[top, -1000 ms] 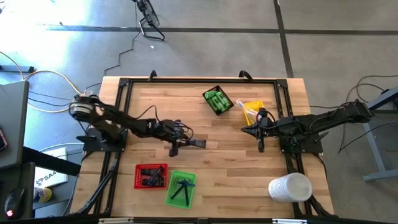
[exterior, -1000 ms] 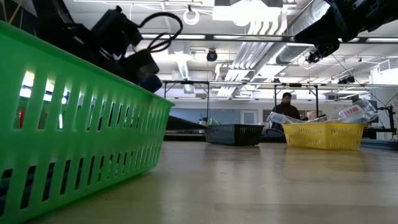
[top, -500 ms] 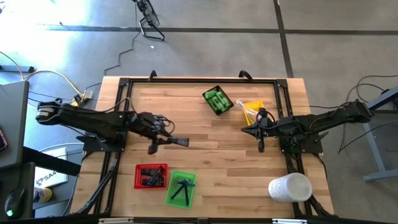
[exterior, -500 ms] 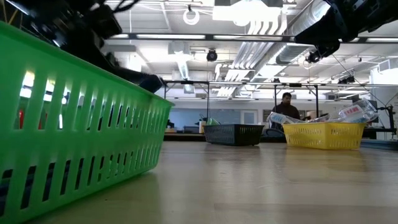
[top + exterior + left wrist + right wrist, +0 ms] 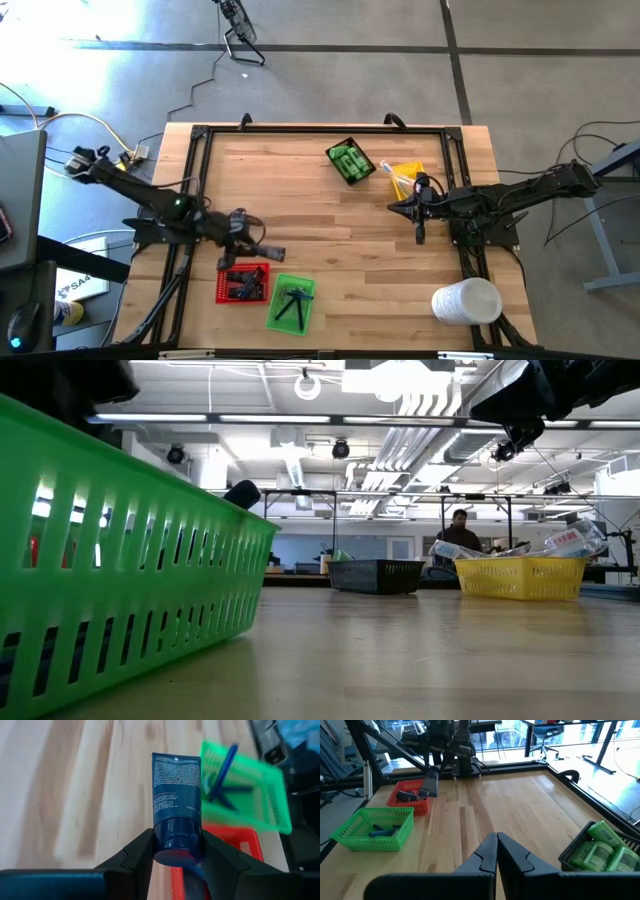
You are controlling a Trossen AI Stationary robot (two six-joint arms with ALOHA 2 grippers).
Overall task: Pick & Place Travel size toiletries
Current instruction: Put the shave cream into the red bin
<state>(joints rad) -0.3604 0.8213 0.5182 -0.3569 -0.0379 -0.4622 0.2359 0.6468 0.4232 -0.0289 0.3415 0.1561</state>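
Looking down from the high view, we see the left gripper over the near-left part of the wooden table, just above the red tray, clamped on a dark tube. Green tray sits just beside the red one, with thin dark pieces inside. Black tray at the far side holds green little bottles; yellow tray beside it holds clear-wrapped sticks. Right gripper hangs near the yellow tray, fingers pressed together, nothing in them. White cylinder stands at the near-right corner.

Low view: green tray wall fills the left side, tip of the dark tube peeks over its rim. Black tray and yellow tray far off, and a person in the room behind.

Left wrist view: we see the dark blue tube gripped at its cap end between both fingers, held over the table with green tray and red tray beyond.

Right wrist view: fingers closed on nothing; green bottles close by, red tray and green tray farther off, with the left gripper holding the tube above the red tray.
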